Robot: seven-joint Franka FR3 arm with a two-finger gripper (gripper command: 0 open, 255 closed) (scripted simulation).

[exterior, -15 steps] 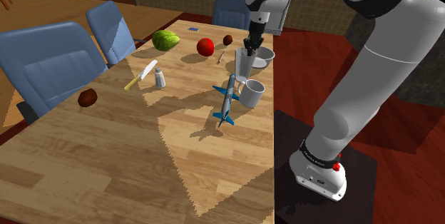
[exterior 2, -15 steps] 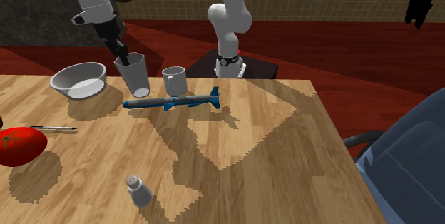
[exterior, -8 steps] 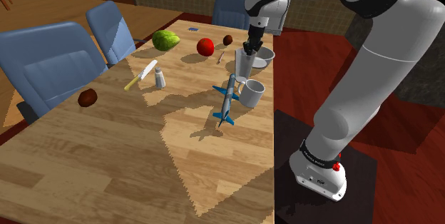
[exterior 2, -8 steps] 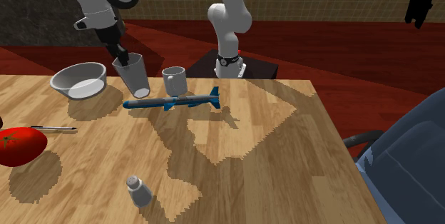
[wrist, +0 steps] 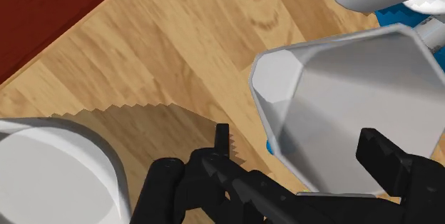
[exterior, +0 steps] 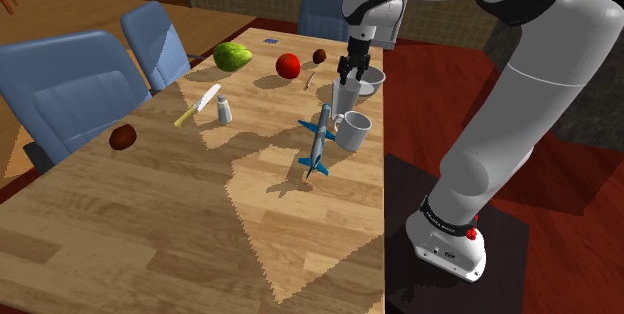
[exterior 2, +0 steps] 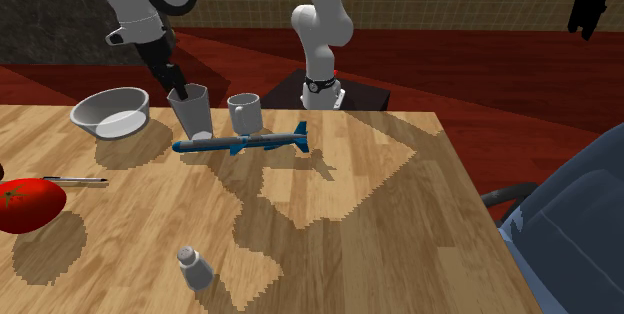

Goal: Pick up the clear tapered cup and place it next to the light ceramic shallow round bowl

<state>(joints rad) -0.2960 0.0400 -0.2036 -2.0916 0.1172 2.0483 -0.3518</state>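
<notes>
Grey and tapered, the cup (exterior: 342, 98) (exterior 2: 192, 112) (wrist: 349, 101) stands on the wooden tabletop (exterior: 200, 222), between the pale shallow bowl (exterior: 374, 80) (exterior 2: 86, 113) (wrist: 50, 165) and a white mug (exterior: 353, 130) (exterior 2: 245, 114). We see the jaws released, straddling its rim: one black finger (wrist: 218, 155) sits outside the wall, with wood showing between them, and the other is over the cup's mouth.

The white arm (exterior: 530, 112) rises from its base at the shoulder view's lower right, arches over and reaches up and left, wrist bent so the black gripper (exterior: 351, 72) points steeply downward, its two fingers (wrist: 214, 176) standing apart
</notes>
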